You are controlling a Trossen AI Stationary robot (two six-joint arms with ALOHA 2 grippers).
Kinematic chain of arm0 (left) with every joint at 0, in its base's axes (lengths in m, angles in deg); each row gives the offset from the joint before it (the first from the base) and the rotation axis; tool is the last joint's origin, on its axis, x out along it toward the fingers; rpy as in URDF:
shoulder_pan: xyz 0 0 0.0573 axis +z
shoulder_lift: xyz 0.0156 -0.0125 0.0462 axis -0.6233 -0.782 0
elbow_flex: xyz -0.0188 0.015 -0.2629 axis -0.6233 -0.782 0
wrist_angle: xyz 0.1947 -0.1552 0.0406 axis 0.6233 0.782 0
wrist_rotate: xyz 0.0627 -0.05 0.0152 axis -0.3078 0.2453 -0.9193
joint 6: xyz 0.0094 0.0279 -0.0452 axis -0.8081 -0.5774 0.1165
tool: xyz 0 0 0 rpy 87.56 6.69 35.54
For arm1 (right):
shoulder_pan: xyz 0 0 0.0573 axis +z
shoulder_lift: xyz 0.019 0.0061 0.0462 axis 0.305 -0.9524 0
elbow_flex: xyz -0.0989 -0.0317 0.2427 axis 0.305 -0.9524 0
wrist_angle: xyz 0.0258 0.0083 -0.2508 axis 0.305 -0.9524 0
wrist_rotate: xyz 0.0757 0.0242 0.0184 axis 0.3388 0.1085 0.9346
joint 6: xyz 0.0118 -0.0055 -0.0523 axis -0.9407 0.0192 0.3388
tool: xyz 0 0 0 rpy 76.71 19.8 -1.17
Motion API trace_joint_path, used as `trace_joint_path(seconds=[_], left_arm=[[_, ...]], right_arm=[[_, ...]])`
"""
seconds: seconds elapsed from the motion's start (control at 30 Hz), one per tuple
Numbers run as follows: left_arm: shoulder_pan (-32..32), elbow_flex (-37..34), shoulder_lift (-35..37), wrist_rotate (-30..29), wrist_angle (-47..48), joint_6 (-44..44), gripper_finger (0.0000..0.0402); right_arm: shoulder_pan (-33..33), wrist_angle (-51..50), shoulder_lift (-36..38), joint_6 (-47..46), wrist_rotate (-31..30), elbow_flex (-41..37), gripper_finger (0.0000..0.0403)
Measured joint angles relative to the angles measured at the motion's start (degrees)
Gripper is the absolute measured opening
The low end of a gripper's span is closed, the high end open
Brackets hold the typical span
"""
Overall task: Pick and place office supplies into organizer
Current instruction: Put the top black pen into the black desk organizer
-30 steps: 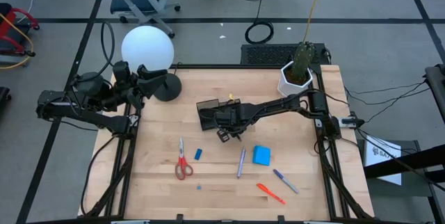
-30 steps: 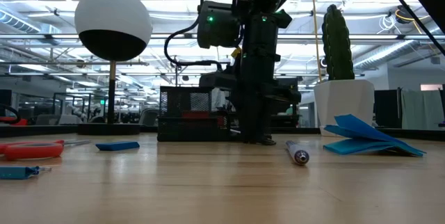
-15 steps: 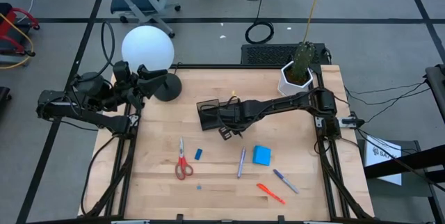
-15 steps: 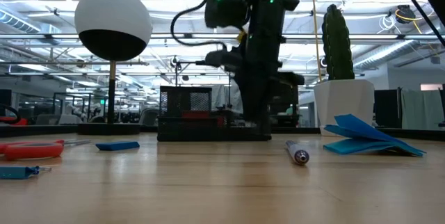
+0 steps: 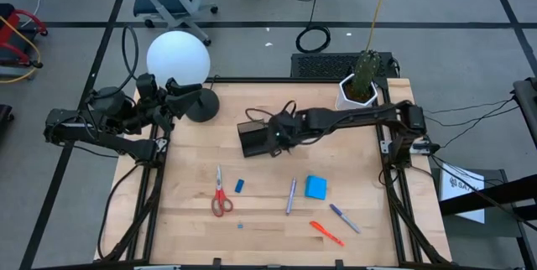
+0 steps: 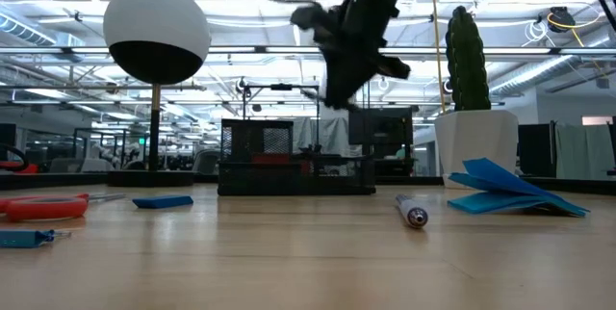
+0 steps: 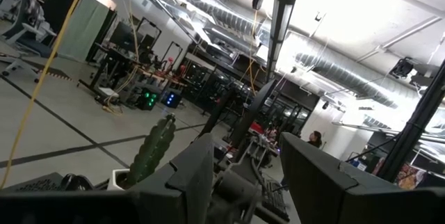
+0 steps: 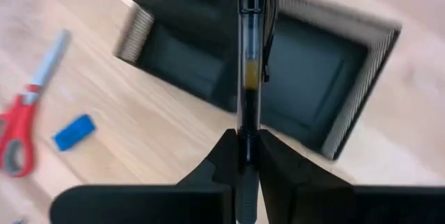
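My right gripper [image 8: 243, 140] is shut on a black pen [image 8: 249, 57] and hangs over the low black organizer [image 8: 306, 64], shown in the high view as organizer [image 5: 252, 140] under the gripper [image 5: 273, 138]. In the low view that gripper [image 6: 337, 93] is well above the organizer [image 6: 289, 166]. On the wood lie red-handled scissors [image 5: 221, 194], a blue eraser [image 5: 239, 185], a grey-purple pen [image 5: 290, 195], a blue notepad [image 5: 315, 187], a purple pen [image 5: 344, 218] and an orange marker [image 5: 325, 233]. My left gripper [image 7: 247, 182] waits open, raised at the table's left. My right gripper pinches the black pen by one end [image 8: 245, 128] between its two fingers. The pen runs on along the fingers and sticks out past their tips. The fingers slant down from the table's right side. The pen is lifted clear, over the organizer.
A lamp with a white globe [image 5: 177, 58] stands at the far left on a dark round foot [image 5: 201, 104]. A white pot with a cactus [image 5: 357, 92] stands at the far right. Bare wood lies between the organizer and the loose supplies.
My right gripper has risen from table height at the organizer's near side, staying shut on the pen, and has moved a little toward the far edge, over the organizer. It now tips less steeply down. The pen is lifted clear of the table.
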Motion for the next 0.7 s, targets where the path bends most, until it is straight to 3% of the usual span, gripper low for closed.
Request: trace_joint_path(seconds=[0.3, 0.7], left_arm=[[0.00, 0.00, -0.02, 0.00, 0.00, -0.03, 0.0170], [-0.01, 0.00, 0.00, 0.00, -0.01, 0.04, 0.0170]], right_arm=[[-4.11, 11.60, 2.44, 13.99, 0.51, 0.02, 0.0024], [-8.31, 29.31, 2.08, 30.99, 9.67, 0.02, 0.0024]])
